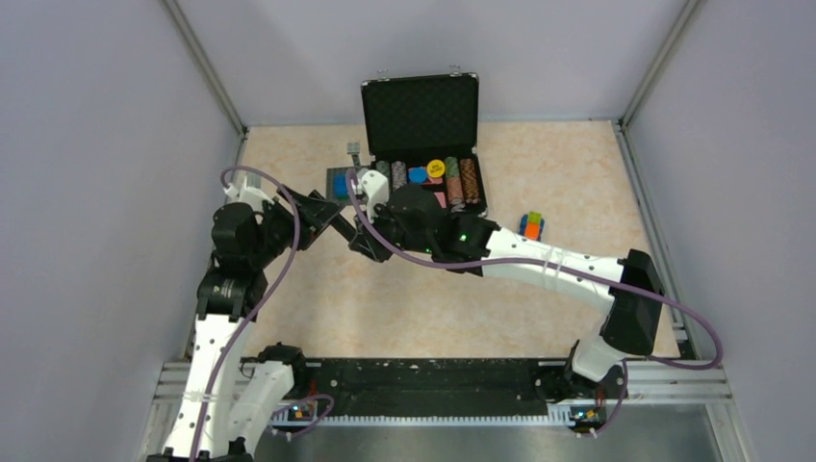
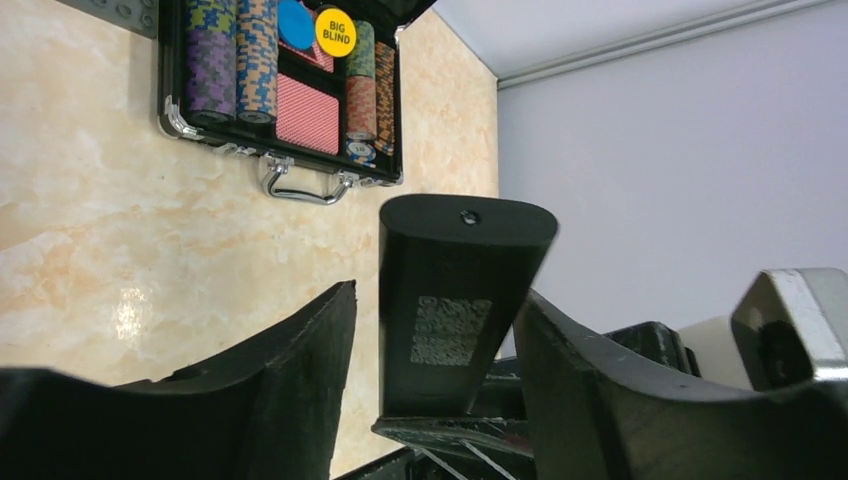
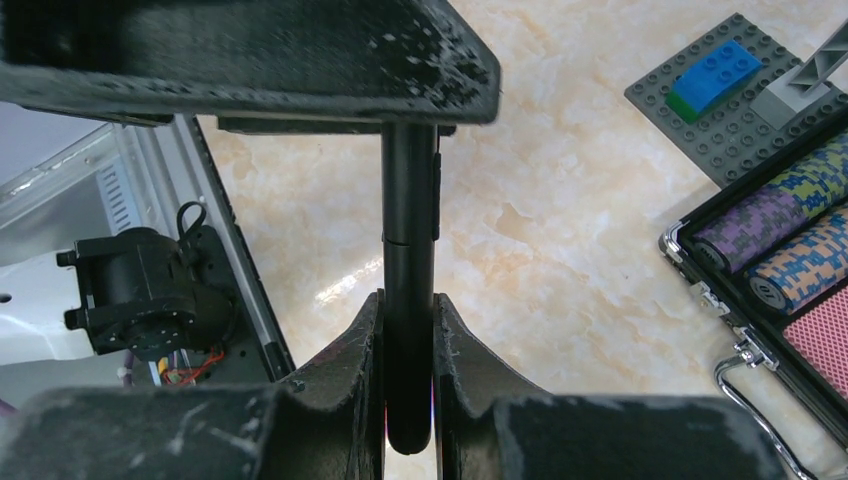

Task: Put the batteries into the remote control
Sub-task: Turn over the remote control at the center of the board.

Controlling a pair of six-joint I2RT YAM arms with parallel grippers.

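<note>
Black remote control (image 3: 409, 230) pinched edge-on by right gripper (image 3: 408, 335), arm stretched leftward; left gripper (image 2: 435, 300) spread around its end. Yellow chip (image 2: 335, 32) reads "BIG BLIND"; remote's code sticker (image 2: 450, 330) unreadable.

Left of the poker case (image 1: 420, 114) a grey brick plate (image 1: 339, 181) blocks; right, coloured bricks (image 1: 531, 226); off its front-left corner the left gripper (image 2: 435, 300) and right gripper (image 3: 408, 300) flank the remote control (image 3: 408, 180); nearer table (image 1: 385, 308) passable

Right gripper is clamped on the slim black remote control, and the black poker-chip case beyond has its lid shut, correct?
Not quite. The right gripper does clamp the slim black remote control, but the black poker-chip case has its lid open, as the top external view shows.
</note>
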